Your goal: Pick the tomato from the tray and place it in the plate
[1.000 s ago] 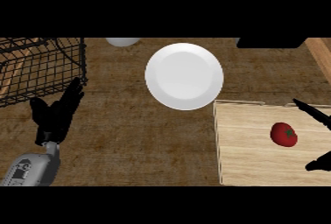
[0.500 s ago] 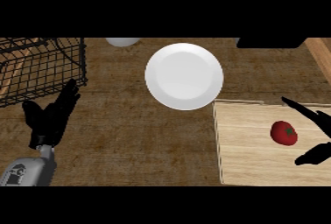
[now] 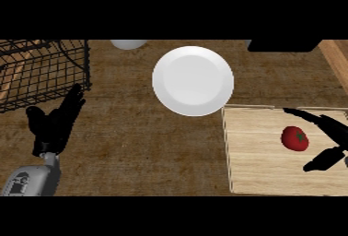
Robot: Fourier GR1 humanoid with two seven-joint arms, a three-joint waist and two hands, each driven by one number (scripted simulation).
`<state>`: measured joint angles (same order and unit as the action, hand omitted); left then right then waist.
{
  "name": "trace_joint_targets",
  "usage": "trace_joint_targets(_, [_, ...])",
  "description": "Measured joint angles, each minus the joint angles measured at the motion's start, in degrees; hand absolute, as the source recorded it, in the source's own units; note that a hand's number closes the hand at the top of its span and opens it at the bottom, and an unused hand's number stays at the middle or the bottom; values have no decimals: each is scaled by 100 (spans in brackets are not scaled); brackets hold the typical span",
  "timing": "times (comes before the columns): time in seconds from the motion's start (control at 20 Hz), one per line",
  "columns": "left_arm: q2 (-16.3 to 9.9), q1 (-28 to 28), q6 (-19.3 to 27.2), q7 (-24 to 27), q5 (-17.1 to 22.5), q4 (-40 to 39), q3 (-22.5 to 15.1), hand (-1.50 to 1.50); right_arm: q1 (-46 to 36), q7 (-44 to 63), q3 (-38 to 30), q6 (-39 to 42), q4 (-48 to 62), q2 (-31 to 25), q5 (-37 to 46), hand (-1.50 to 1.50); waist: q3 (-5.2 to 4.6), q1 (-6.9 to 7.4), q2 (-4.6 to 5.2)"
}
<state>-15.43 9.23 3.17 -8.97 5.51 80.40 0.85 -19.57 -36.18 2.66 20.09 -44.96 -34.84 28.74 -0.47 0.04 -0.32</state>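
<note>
A red tomato (image 3: 295, 138) lies on the light wooden tray (image 3: 262, 166) at the right. My right hand (image 3: 325, 131) comes in from the right edge, open, its fingers spread above the tomato and its thumb below it, not touching it. A white plate (image 3: 193, 80) rests on the dark wooden counter, up and to the left of the tray. At the left my left hand (image 3: 53, 124) stands open with fingers pointing up, holding nothing.
A black wire basket (image 3: 41, 69) fills the upper left corner. A pale round object (image 3: 128, 44) shows at the top edge, and a black object (image 3: 284, 45) at the top right. A light wooden strip (image 3: 337, 57) runs along the right edge.
My right hand has moved left over the tray, so its fingers and thumb now flank the tomato. My left hand has stayed about where it was.
</note>
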Motion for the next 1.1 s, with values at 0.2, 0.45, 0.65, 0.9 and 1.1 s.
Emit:
trace_joint_targets(0.2, [2,44,-80,28,-9,-39,75,0,22,-396,112,-7,-58,-12,232,150,-22,0,-4])
trace_joint_targets(0.45, [68,13,-70,-30,-72,47,114,0,13,-397,63,0,-191,145,328,150,-37,-4,-10])
trace_joint_targets(0.65, [121,12,-47,-115,-126,90,101,0,28,-74,43,-86,-459,404,385,150,-57,-26,-22])
trace_joint_targets(0.9, [177,89,-141,-114,-167,53,-50,0,-657,1504,545,-377,-935,1521,923,150,-138,245,-43])
trace_joint_targets(1.1, [219,204,-197,-114,-195,22,-151,0,-1294,2825,832,-1001,-1060,2537,1391,150,-79,491,-6])
